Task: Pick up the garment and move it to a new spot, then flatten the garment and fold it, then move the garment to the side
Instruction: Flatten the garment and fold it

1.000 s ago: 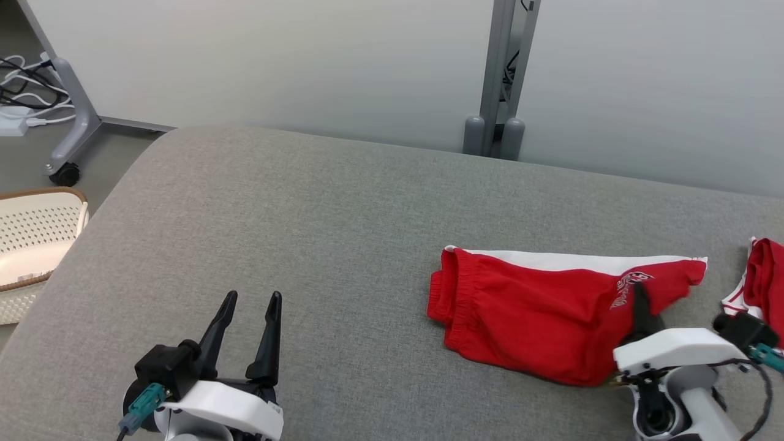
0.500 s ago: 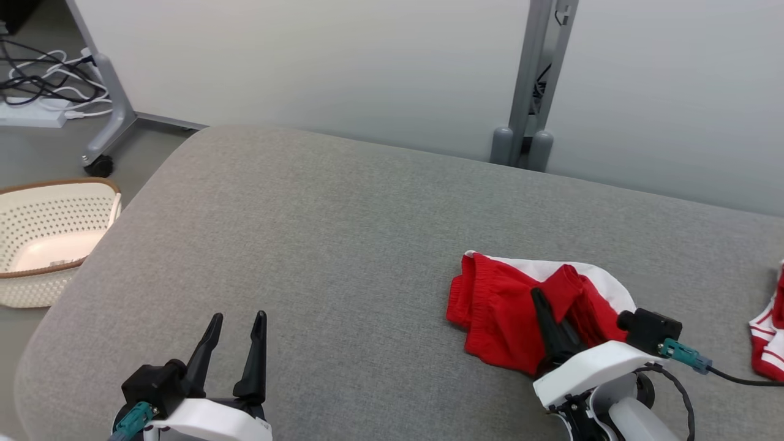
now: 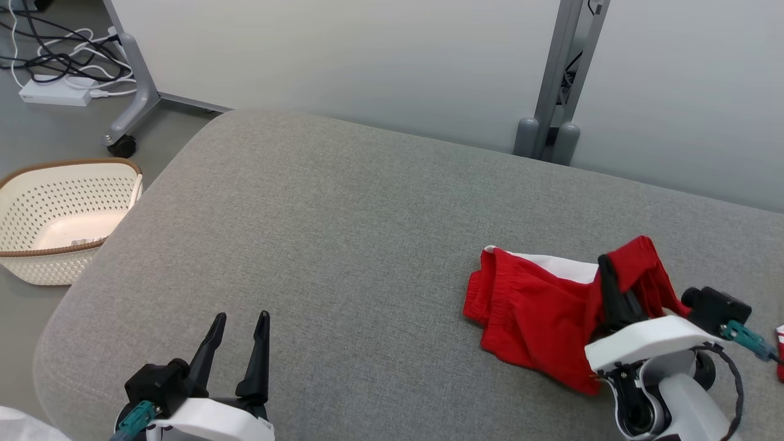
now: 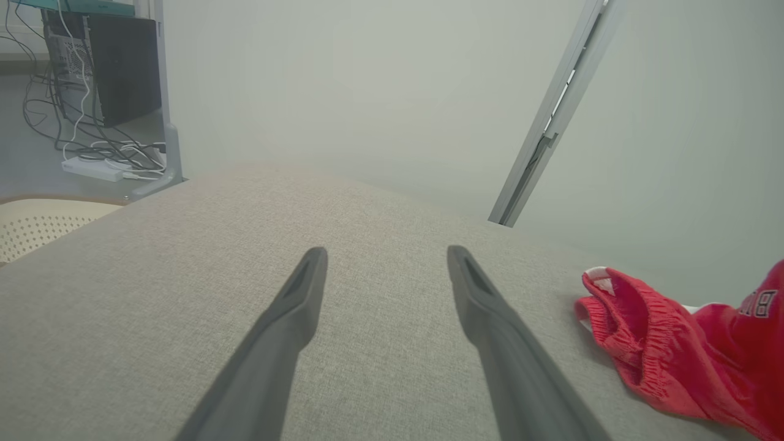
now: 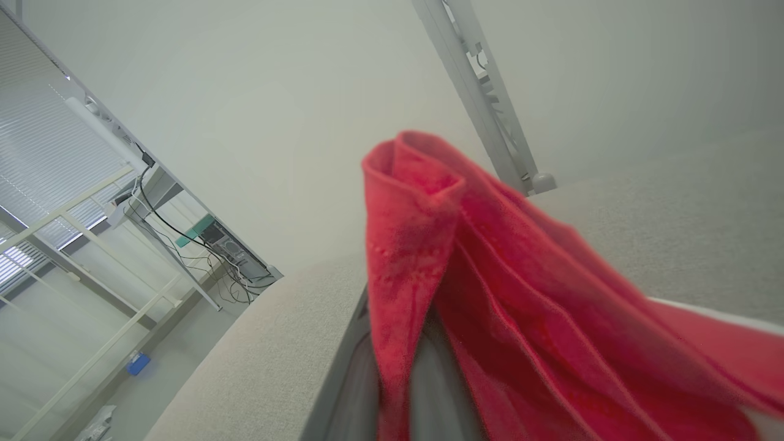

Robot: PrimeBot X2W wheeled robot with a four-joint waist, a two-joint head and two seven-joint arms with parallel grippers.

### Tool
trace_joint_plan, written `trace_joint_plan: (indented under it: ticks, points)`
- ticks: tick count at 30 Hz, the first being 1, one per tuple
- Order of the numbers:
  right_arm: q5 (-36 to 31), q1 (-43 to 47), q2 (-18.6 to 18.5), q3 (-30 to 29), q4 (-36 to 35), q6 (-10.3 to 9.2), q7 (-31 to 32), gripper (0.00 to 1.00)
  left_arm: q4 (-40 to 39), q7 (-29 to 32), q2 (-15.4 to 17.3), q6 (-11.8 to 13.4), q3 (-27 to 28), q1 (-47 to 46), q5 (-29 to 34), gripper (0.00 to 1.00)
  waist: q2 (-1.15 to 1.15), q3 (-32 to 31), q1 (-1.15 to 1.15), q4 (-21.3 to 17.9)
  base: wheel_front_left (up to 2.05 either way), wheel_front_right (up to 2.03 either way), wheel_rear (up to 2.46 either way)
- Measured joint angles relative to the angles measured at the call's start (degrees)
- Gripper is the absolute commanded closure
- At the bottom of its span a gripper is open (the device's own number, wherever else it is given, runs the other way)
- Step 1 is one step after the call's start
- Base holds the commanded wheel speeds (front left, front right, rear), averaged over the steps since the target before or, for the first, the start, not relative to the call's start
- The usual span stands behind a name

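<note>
Head view: the right hand point(image 3: 607, 269) is clamped on a raised corner of the red garment point(image 3: 527, 306), the rest bunched on the grey tabletop point(image 3: 343, 233); dragging it could crumple it further. Left wrist view: the left hand point(image 4: 383, 257) hovers spread and empty, well apart. Right wrist view: the pinched fold looks thin; it may slip.

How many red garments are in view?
2: one garment pinched in the right end effector; a second garment, mostly cut off, at the head view's right edge.
</note>
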Motion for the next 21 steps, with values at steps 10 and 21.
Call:
trace_joint_plan:
  ticks: [10, 21]
  points:
    - [-24.4, -6.1, 0.0, 14.1, 4.4, 0.0, 3.0, 1.0, 0.5, 0.0, 0.0, -0.2, -0.8, -1.0, -0.2, 0.0, 0.0, 0.1, 0.0, 0.8, 0.0, 0.0, 0.0]
    - [-26.0, -11.9, -6.6, 36.7, 10.3, 0.02, 12.9, 1.0, 0.9, 0.0, 0.0, -0.2, -1.1, -0.9, -0.2, 0.0, 0.0, -0.5, 0.0, 2.4, 0.0, 0.0, 0.0]
